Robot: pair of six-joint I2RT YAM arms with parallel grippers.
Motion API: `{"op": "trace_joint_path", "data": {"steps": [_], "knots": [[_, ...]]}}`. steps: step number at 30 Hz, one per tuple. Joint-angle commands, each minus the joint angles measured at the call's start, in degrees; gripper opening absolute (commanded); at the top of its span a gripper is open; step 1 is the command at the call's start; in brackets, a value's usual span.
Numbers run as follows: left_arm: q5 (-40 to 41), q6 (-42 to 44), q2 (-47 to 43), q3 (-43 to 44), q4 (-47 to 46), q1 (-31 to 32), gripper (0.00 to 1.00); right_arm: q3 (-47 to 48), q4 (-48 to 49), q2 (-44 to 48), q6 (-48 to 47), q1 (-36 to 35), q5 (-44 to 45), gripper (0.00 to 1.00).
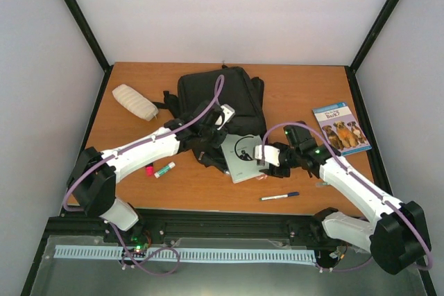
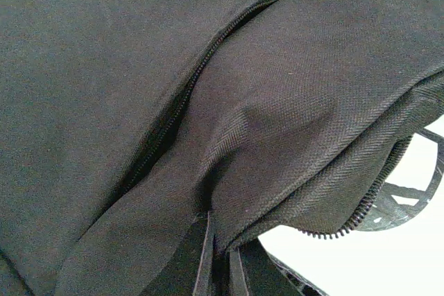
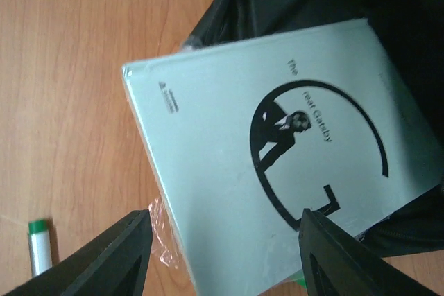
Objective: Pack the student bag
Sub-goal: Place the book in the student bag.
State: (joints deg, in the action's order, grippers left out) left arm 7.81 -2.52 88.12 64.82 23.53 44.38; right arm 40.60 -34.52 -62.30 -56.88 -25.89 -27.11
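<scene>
The student bag lies on the table toward 12 o'clock, its mouth facing 6 o'clock; the left gripper is pinched tight on a fold of the bag's black fabric at that near edge; a pale green book pokes out of the mouth at the bag's 5 o'clock; the right gripper straddles its near end, fingers wide apart; a cream pouch sits at 10 o'clock, a dog book at 3, a pen at 5, a green-capped stick at 8.
</scene>
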Motion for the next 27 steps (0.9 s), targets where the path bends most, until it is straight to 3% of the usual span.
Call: {"op": "trace_joint_path", "data": {"steps": [1,5,14,19,27], "knots": [[-2.5,-1.2,-1.4,2.4,-3.3,-0.8,0.01,-1.9,2.6,-0.9,-5.4,-2.9,7.1,0.59],[-4.4,-1.4,-0.6,3.7,-2.1,-1.0,0.01,-3.5,6.6,-3.5,-6.3,-6.3,13.0,0.59],[-4.7,-1.4,-1.0,3.5,-2.1,-1.0,0.01,-6.5,18.9,-11.2,-5.2,-10.0,16.7,0.57],[-4.3,-1.2,-1.4,3.1,-2.1,-1.0,0.01,-8.2,24.2,-16.4,-5.1,-10.9,19.1,0.46],[-5.0,-1.1,-1.3,3.3,-2.4,-1.0,0.01,-8.8,30.6,-16.7,-1.0,-11.1,21.2,0.36]]}}
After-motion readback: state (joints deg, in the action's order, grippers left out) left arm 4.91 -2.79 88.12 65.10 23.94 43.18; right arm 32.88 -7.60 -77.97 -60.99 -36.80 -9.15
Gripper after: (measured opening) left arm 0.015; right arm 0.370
